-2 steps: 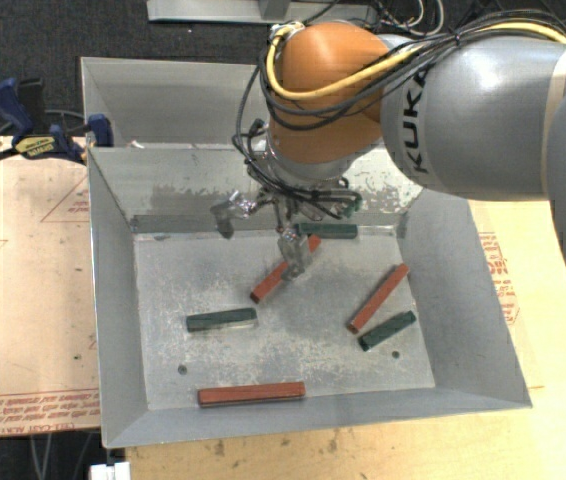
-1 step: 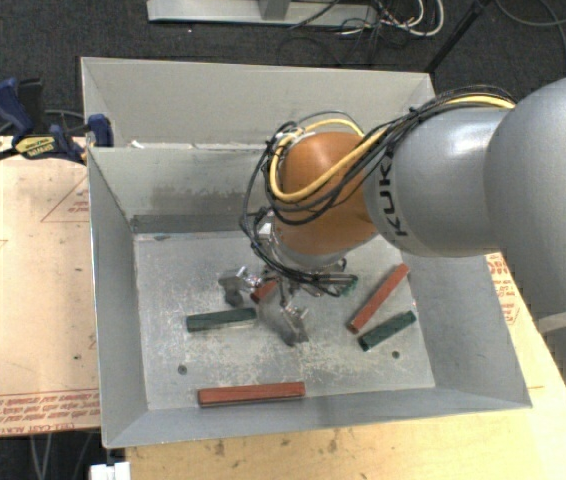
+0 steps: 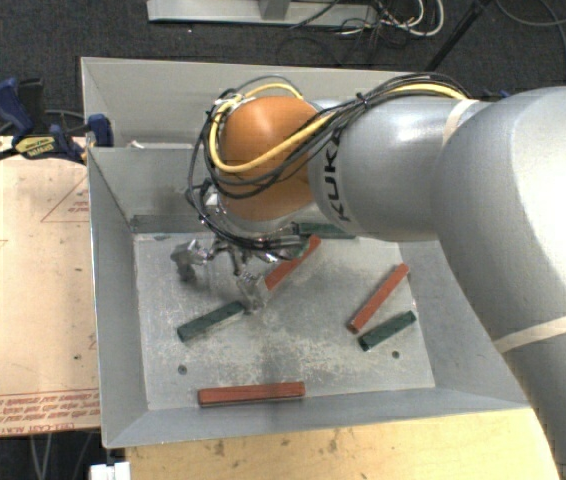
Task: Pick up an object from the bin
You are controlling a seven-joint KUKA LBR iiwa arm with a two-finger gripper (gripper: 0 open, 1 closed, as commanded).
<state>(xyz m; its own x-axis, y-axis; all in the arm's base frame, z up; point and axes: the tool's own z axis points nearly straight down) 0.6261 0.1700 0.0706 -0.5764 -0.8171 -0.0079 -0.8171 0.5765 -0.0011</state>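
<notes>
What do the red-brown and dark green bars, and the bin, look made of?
Red-brown bar at the front: matte, sharp-edged, likely painted wood or plastic. Dark green bar left of centre: same matte look, probably the same. Bin: dull grey sheet metal, floor scuffed.

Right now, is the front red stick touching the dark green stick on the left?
Apart. The camera view shows bare grey floor between the red stick and the dark green stick.

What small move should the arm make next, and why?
Probably nudge the gripper along the dark green stick toward its middle. The gripper hangs low by that stick's right end, off-centre, and a red stick lies close on its other side, so a grasp here would likely catch only the tip.
</notes>
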